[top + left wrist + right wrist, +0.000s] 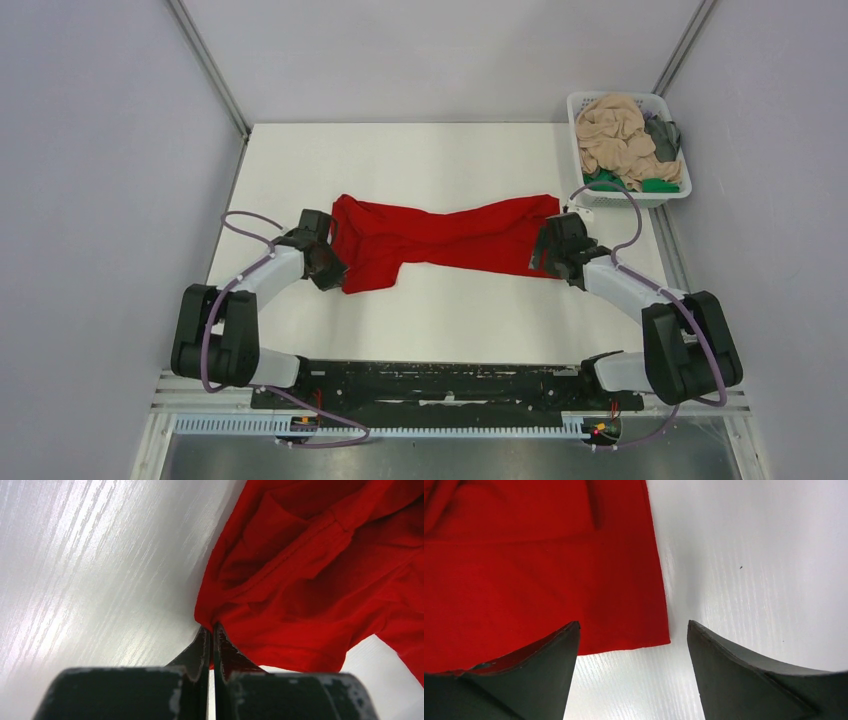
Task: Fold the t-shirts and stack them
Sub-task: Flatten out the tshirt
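Red t-shirt (445, 240) stretched crosswise on the desk (450, 320) | left gripper (211, 627): jaws pressed together, pinching its left edge, possibly a sleeve | right gripper (633, 623): jaws spread over the right hem corner | other t-shirts (620, 135) heaped in the basket (640, 200), far right

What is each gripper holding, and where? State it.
Left gripper is shut on the red t-shirt, pinching a fold at its edge. Right gripper is open over the shirt's corner, holding nothing.
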